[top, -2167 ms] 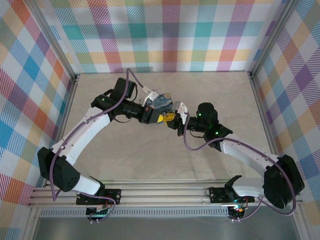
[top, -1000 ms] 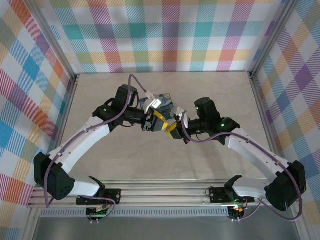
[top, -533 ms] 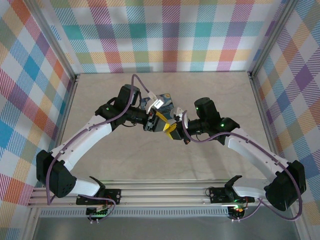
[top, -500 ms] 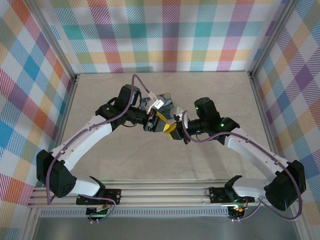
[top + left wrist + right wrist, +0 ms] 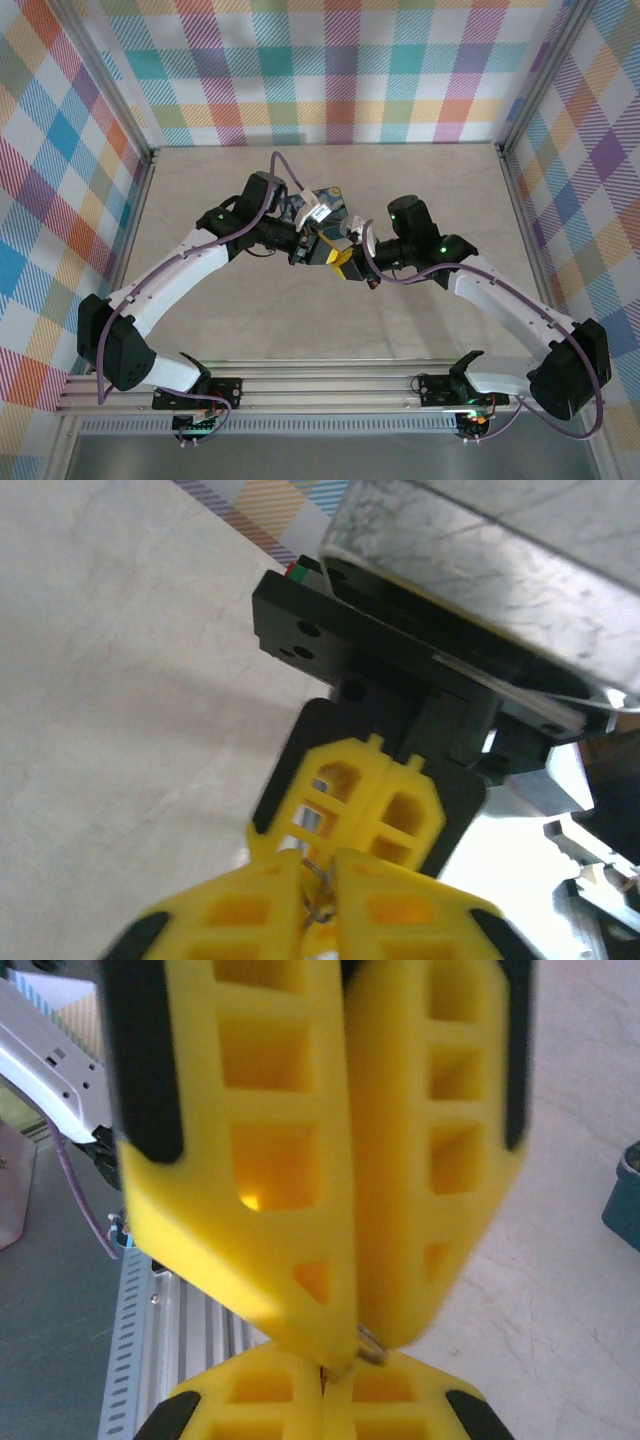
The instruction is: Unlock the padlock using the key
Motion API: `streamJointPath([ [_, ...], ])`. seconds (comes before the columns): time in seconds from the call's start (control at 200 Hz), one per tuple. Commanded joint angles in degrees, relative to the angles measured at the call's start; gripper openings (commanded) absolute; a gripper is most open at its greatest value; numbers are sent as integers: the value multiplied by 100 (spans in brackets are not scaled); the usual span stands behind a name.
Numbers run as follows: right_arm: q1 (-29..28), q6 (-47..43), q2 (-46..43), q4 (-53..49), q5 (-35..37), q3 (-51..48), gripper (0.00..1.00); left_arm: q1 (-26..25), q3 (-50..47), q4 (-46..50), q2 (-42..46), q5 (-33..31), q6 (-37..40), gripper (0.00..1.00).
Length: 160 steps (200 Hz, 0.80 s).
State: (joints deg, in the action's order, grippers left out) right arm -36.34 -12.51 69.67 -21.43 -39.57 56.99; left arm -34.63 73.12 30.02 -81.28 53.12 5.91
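My two grippers meet tip to tip above the middle of the table. The left gripper [image 5: 330, 250] [image 5: 318, 880] is nearly shut on the key [image 5: 320, 892], a thin silvery ring-shaped piece pinched between its yellow tips. The right gripper [image 5: 346, 260] [image 5: 325, 1380] is shut too, and the key [image 5: 369, 1344] pokes out where its tips touch the left gripper's fingers [image 5: 330, 1160]. In the left wrist view the right gripper's fingers [image 5: 375, 805] stand pressed together just beyond mine. A dark blue patterned thing lies on the table just behind the grippers, untouched.
The beige tabletop [image 5: 400, 190] is walled by checkered panels [image 5: 330, 70] at the back and both sides. A metal rail [image 5: 330, 385] runs along the near edge by the arm bases. The left arm's purple cable [image 5: 280, 170] loops over its wrist.
The left gripper's jaws, which were shut, have opened slightly. The left wrist has crept slightly toward the near edge. The right arm has shifted sideways and slightly down.
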Motion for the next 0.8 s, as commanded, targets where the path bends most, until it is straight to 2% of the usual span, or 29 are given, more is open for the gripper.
streamJointPath([
  [0.0, -24, 69, -31, 275, -136, 79, 1, -49, 122, 56, -49, -43, -59, 0],
  [0.08, 1, 385, -180, 594, 202, -78, 22, 8, 55, -137, 16, -265, -302, 0],
  [0.175, 191, 1070, -493, 1263, 440, -391, 34, 252, -271, -720, 188, -378, -975, 0],
  [0.255, 449, 1791, -691, 1778, 544, -627, 39, 486, -654, -1519, 386, -378, -1629, 0],
  [0.44, 884, 3518, -739, 2356, 501, -744, 44, 725, -1345, -3171, 683, -298, -2984, 0],
  [0.63, 900, 5219, -541, 3902, 337, -1109, 43, 722, -1671, -4496, 764, -524, -4046, 0],
  [0.795, 898, 5995, -404, 4717, 202, -1247, 40, 713, -1845, -5353, 765, -732, -4781, 0],
])
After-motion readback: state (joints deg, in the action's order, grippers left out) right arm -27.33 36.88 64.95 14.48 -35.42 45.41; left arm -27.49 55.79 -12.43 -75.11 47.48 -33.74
